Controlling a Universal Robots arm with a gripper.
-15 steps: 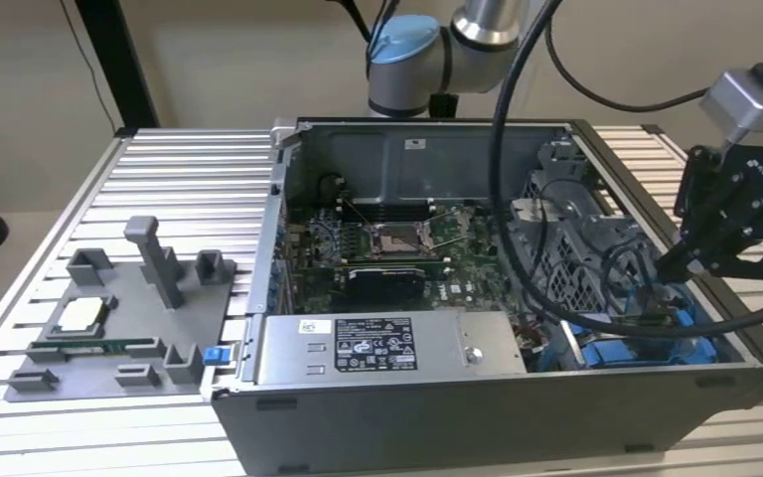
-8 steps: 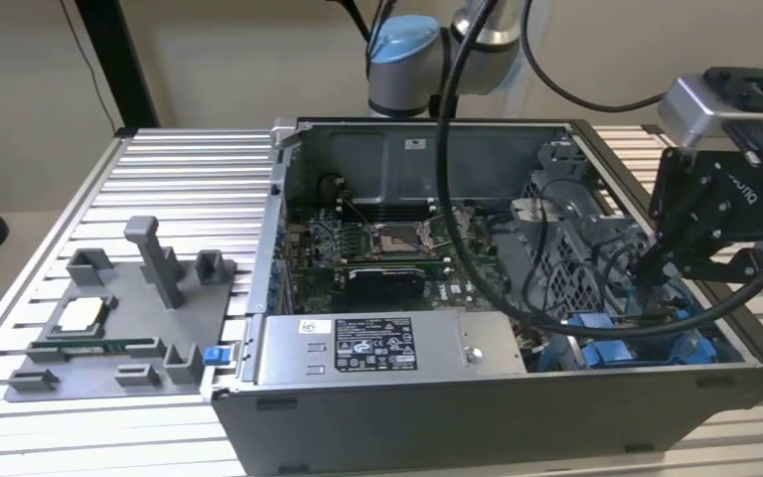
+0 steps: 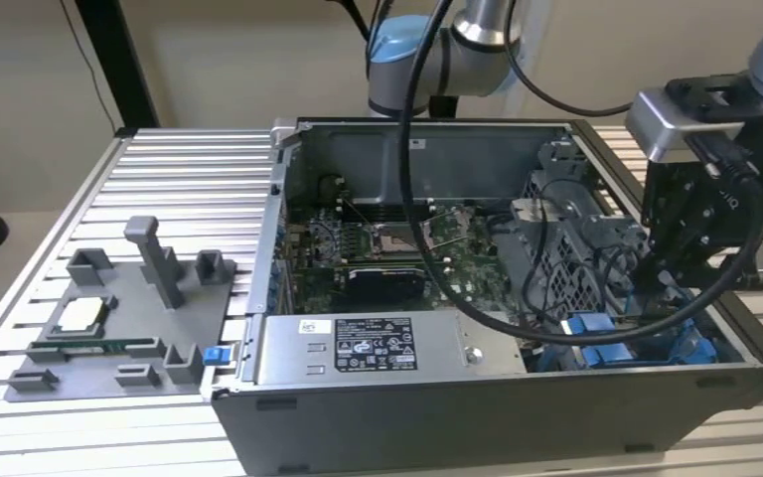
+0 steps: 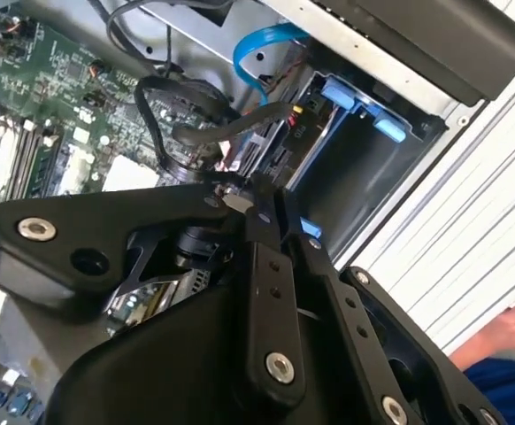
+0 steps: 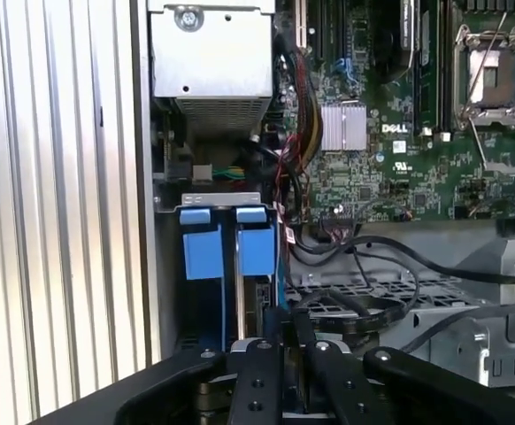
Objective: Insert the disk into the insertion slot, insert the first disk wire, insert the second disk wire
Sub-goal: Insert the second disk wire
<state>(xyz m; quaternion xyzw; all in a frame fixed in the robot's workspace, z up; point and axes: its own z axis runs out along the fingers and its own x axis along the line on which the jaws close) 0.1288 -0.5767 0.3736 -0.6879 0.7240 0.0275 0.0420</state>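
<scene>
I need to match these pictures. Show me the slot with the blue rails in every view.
Exterior view: slot in the case's near corner, at the exterior view's right, under black cables.
First wrist view: slot against the case wall.
Second wrist view: slot at the case's edge.
Shared landmark: the motherboard.

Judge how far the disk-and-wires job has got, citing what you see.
Done, apparently: the disk, by its blue frame, looks seated in the insertion slot. In hand: the gripper hangs by a black wire at the slot. Left: neither wire is visibly plugged in.
</scene>
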